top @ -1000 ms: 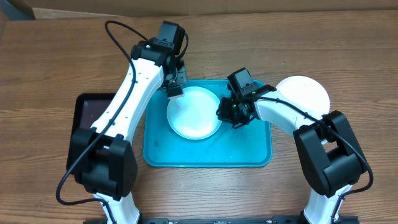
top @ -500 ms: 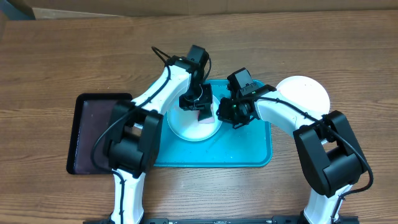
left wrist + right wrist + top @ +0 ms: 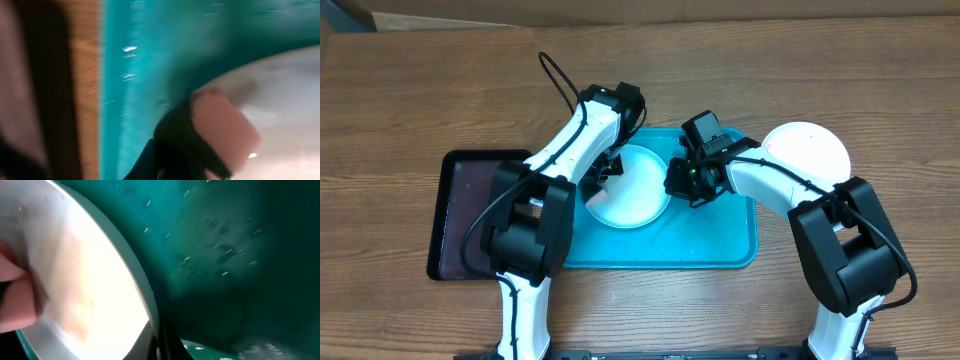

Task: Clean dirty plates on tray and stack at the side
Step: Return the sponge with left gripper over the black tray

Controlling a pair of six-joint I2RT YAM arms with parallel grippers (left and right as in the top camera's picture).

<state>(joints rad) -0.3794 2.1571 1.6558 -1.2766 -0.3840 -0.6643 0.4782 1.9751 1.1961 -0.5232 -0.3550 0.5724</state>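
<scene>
Overhead: one pale plate (image 3: 638, 195) flat on the turquoise tray (image 3: 720, 238), left of its middle, tray itself on the wooden table (image 3: 420, 90). Left gripper (image 3: 602, 180) down at the plate's left edge, clamped tight on a pink sponge (image 3: 225, 127). Left wrist view blurred, yet shows the sponge against the plate's pale surface and dark fingers (image 3: 175, 137) around its near end. Right gripper (image 3: 688, 180) fully closed at the plate's right rim, apparently pinching it. Fingertips hidden in the right wrist view, rim running down toward them. Faint reddish specks near the plate's far rim there. Right of the tray, on the table, a white plate (image 3: 810, 150). Left of the tray, just beside it, a black tray (image 3: 460, 210).
</scene>
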